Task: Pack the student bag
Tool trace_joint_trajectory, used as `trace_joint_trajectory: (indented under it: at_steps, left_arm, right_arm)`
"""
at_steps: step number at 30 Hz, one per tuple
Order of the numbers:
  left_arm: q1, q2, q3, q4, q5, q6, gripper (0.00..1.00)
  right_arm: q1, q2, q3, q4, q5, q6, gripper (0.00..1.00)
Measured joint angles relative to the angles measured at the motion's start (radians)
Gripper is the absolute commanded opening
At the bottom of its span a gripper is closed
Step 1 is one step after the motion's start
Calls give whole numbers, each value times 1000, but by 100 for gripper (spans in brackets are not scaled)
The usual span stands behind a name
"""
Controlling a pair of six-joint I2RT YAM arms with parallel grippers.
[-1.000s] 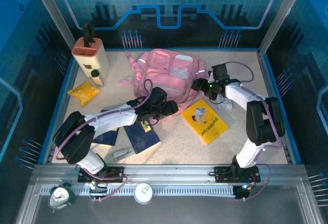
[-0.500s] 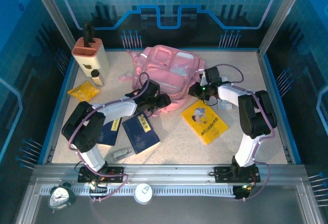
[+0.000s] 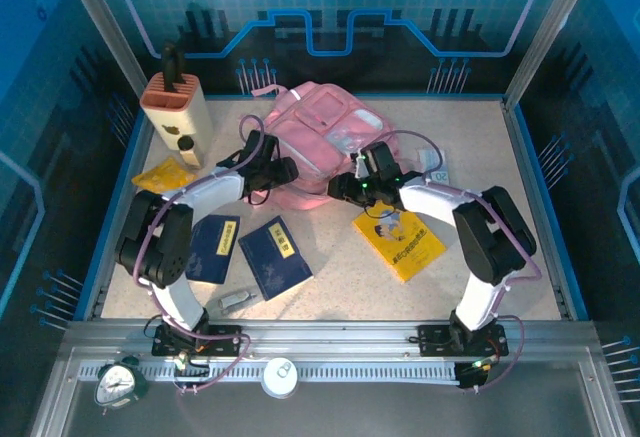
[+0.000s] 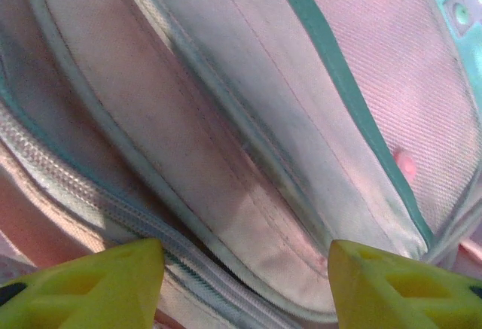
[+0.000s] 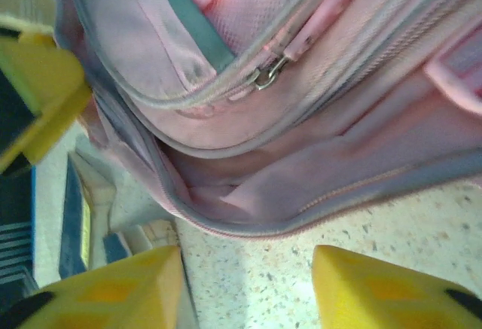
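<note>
My left tool (image 4: pixel 242 269) and right tool (image 5: pixel 245 272) gape empty at the bag's (image 3: pixel 318 129) near edge; bare worktop (image 3: pixel 482 142) rightward.

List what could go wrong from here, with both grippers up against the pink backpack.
1. The right gripper stands open at the lower edge of the soft pink fabric backpack, away from the small metal zip pull. Closing here would likely pinch loose fabric instead.
2. The left gripper faces bare fabric beside a closed zip. A tug might drag the whole backpack rather than open it.
</note>
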Motion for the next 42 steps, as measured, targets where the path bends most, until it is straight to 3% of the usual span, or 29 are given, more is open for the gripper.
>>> trace_joint_trajectory:
  at_steps: [4, 8, 12, 20, 24, 36, 42]
  left_arm:
    - [-5, -75, -9, -24, 27, -16, 63]
    - [-42, -172, -51, -24, 46, -84, 64]
    - [-137, -195, -74, -23, 49, -140, 65]
    - [-293, -167, -87, 14, 49, -200, 65]
    - [-319, -108, -87, 43, 48, -222, 64]
    - [-334, -41, -87, 56, 18, -193, 60]
    - [-309, -13, -87, 55, -8, -135, 57]
  right_arm:
    - [-59, -107, -1, -55, 14, -5, 74]
    - [-182, -129, 10, -112, 16, -11, 80]
    - [-261, -43, 54, -159, 11, -13, 81]
    - [-276, 149, 190, -171, 7, -15, 77]
    - [-278, 216, 238, -155, 8, -11, 69]
    - [-282, 269, 276, -100, 11, -14, 11]
    - [-284, 231, 268, -102, 13, -13, 1]
